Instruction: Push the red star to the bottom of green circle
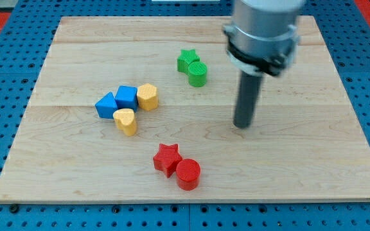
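Rod upright, no gripper fitted; my tip (243, 125) on board (300, 173), right of green circle (198, 74), well above-right of red star (167, 158).

The arm's grey housing (265, 25) runs off the view's top edge and covers part of the board's (191, 186) far edge, while the green circle (198, 74) hides the green star's (186, 59) lower right point.

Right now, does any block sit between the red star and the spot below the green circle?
No. The board between the red star and the green circle shows bare. The red circle touches the star's lower right, away from that path. My tip stands right of it.
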